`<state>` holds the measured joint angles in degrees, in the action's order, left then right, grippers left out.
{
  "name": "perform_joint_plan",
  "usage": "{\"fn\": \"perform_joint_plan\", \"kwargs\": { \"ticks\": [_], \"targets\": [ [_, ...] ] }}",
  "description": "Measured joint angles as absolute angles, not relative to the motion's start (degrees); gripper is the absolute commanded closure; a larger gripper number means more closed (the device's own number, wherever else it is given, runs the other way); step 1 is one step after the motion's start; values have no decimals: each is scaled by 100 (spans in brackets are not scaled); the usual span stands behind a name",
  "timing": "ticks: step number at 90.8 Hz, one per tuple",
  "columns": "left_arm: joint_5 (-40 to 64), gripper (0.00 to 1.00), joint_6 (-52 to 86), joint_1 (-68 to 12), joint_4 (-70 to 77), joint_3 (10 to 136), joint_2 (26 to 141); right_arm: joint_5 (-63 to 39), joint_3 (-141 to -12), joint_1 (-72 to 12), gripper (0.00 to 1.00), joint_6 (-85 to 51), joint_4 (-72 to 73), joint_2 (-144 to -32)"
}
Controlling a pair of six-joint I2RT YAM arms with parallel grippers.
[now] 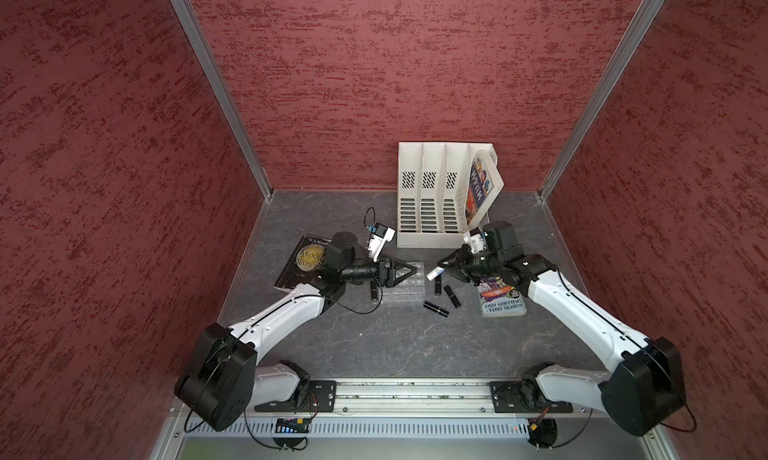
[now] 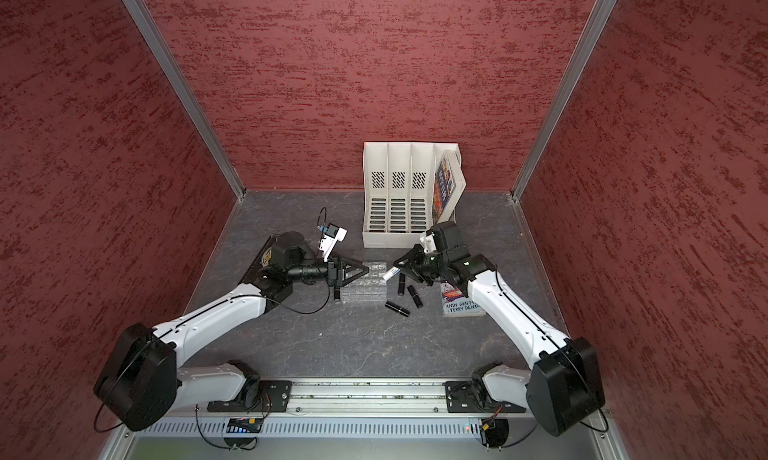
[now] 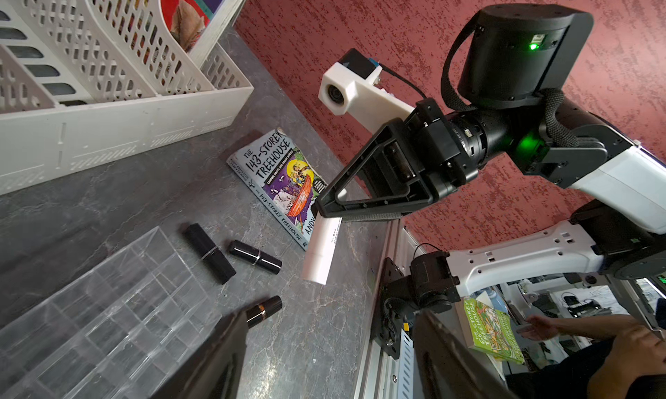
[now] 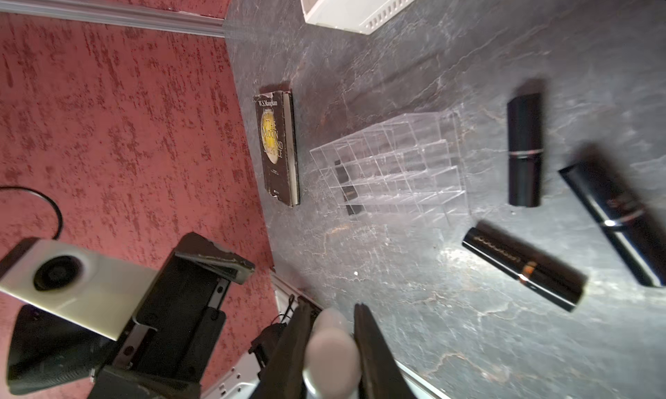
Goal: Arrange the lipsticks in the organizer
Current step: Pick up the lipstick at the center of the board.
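Observation:
The clear organizer (image 1: 409,293) (image 2: 365,289) (image 3: 108,307) (image 4: 389,163) lies mid-table, all its cells empty. My left gripper (image 1: 409,273) (image 3: 333,318) hovers open over its back edge, holding nothing. One black lipstick (image 1: 374,291) (image 2: 336,291) lies against the organizer's left side. Three more black lipsticks (image 1: 437,286) (image 1: 453,296) (image 1: 436,308) lie on the table to its right, and the right wrist view shows them too (image 4: 524,155) (image 4: 522,267). My right gripper (image 1: 441,267) (image 4: 333,310) is shut on the white lipstick (image 1: 433,274) (image 2: 390,273) (image 3: 322,249) (image 4: 331,350), lifted above them.
A white slotted file rack (image 1: 436,192) holding one book stands at the back. A dark paperback (image 1: 299,262) (image 4: 277,148) lies left under the left arm. A treehouse book (image 1: 500,302) (image 3: 284,177) lies right, under the right arm. Red walls close in three sides.

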<state>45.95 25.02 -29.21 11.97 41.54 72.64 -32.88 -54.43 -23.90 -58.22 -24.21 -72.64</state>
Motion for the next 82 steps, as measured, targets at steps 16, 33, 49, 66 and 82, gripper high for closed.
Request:
{"fn": "perform_joint_plan", "kwargs": {
  "ticks": [16, 33, 49, 66, 82],
  "targets": [
    [4451, 26, 2598, -2921, 1315, 3800, 7019, -3468, -4567, -2432, 94, -7284, -690, -7461],
    [4421, 27, 2724, -2926, 1540, 3607, 6851, -3754, -4233, -2434, 97, -8571, 913, -7675],
    [4340, 27, 2871, -2958, 1885, 3586, 6831, -3983, -4025, -2434, 99, -9437, 2167, -7804],
    [4265, 27, 3068, -2991, 2268, 3557, 6834, -4128, -3997, -2434, 100, -9795, 2663, -7900],
    [4145, 27, 3227, -2987, 2458, 3540, 6834, -4246, -3997, -2434, 100, -9909, 2930, -7968]
  ]
}}
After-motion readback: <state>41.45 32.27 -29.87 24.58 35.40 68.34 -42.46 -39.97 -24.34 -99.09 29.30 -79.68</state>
